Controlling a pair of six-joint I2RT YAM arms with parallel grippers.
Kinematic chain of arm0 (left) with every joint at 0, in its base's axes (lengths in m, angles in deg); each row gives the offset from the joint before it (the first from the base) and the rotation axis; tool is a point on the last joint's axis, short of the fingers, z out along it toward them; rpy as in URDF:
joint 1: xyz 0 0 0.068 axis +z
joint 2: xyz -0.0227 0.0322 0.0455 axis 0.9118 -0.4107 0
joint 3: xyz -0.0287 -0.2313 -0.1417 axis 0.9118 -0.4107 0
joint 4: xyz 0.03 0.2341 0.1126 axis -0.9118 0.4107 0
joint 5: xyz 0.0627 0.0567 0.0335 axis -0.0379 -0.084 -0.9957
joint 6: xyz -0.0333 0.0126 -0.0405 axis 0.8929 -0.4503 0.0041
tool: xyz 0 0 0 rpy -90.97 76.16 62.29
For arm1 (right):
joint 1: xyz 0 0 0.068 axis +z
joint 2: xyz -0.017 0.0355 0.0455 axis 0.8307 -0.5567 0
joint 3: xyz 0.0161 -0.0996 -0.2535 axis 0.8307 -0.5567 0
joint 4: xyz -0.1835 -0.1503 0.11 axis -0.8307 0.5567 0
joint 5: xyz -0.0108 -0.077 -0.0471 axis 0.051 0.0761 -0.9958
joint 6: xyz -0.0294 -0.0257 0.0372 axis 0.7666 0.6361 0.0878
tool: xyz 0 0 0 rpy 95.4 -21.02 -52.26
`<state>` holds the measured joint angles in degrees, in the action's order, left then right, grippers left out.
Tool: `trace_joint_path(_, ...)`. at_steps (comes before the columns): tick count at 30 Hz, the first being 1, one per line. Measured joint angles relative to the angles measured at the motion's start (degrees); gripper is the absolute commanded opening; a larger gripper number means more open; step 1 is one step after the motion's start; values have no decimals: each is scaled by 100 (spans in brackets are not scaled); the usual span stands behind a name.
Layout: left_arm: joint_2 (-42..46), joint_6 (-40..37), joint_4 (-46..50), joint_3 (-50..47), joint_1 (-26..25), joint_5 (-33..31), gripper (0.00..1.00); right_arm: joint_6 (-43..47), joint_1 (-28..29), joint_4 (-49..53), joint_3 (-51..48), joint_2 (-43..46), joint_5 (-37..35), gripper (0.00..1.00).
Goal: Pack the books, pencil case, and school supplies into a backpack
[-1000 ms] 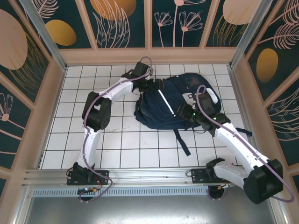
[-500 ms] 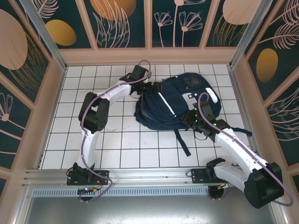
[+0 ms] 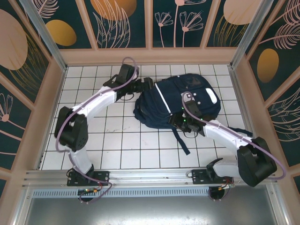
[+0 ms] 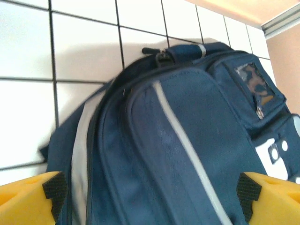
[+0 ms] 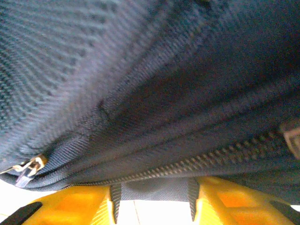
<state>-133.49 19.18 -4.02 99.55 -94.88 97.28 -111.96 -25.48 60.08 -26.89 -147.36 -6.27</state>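
Right wrist view shows our right gripper parted at the edge of the backpack beside its zipper, while our left gripper gapes wide by its top.

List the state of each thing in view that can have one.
backpack, lying front-up on the table.
zipper, closed along the stretch in the right wrist view.
left gripper, open, holding nothing.
right gripper, partly open, holding nothing.

White tiled floor; floral wall panels.
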Motion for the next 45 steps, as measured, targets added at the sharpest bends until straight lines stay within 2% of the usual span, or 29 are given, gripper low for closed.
trace_joint_path(4,693,332,-264,-960,-103,-48,89,107,15,0,225,-98,-2,46)
trace_joint_path(7,1019,525,-417,-1506,-367,-164,88,114,15,35,236,61,-31,46)
trace_joint_path(13,1471,938,-850,-2345,-1167,-560,79,-118,-142,105,39,1185,-216,46)
trace_joint_path(17,1655,1150,-1169,-2721,-1738,-1040,71,-398,-505,133,-389,1906,-249,48)
trace_joint_path(22,1641,1193,-1550,-2855,-2555,-1606,64,-822,-1023,144,-1062,2361,-72,49)
trace_joint_path(26,1392,1126,-1921,-2852,-3187,-1941,59,-1250,-1425,-33,-1593,2732,116,53)
trace_joint_path(31,807,946,-2214,-2815,-3679,-2190,55,-1735,-1947,-562,-2188,2953,391,53)
trace_joint_path(34,487,802,-2332,-2715,-3832,-2280,53,-1902,-2151,-787,-2378,2951,507,58)
trace_joint_path(41,-297,424,-2542,-2124,-4017,-2424,51,-1941,-2428,-1421,-2441,2559,811,61)
trace_joint_path(44,-577,323,-2546,-1862,-4028,-2450,50,-1897,-2468,-1696,-2441,2223,968,57)
trace_joint_path(45,-671,302,-2557,-1784,-4028,-2457,50,-1878,-2474,-1784,-2439,2063,1027,53)
